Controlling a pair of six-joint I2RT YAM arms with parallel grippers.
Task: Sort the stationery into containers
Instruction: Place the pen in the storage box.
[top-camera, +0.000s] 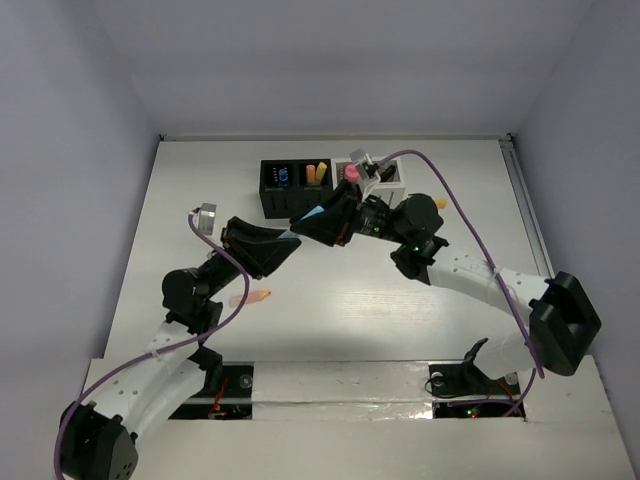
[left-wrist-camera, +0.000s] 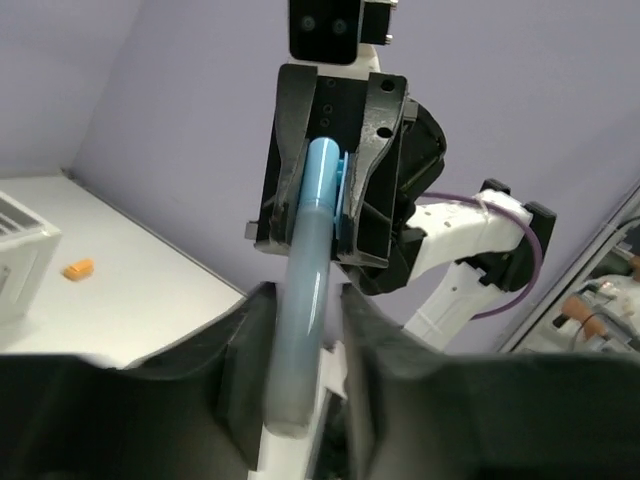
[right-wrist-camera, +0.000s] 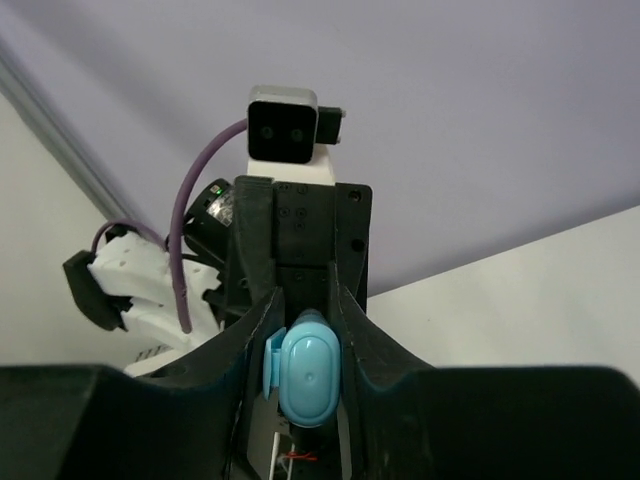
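Containers (top-camera: 272, 205) sitting in a row at the far side of the table (top-camera: 350, 300), one black and one white, with a few coloured pieces poking out of them. Meeting tip to tip just in front of that row, above the table: left gripper (left-wrist-camera: 300, 335) and right gripper (right-wrist-camera: 305, 322), both clenching the same pen (left-wrist-camera: 303, 290). Pale blue barrel running between the left jaws towards its tail end; capped end, clip and all, sitting snug between the right jaws. Looking like a mid-air hand-over, with neither side letting go yet.

Judging the pen to be light, stiff, smooth plastic: not needing much squeeze, but likely sliding or pivoting if pinched at one end only. Better gripping across the barrel near the middle, or on the cap where the clip is giving some purchase. Releasing one side only while the other is holding firm.

Lying loose on the table: a pinkish-orange piece (top-camera: 256, 296) near the left arm, and an orange bit (top-camera: 440, 203) just beside the right end of the row. Both probably tiny and light, calling for a low fingertip pinch.
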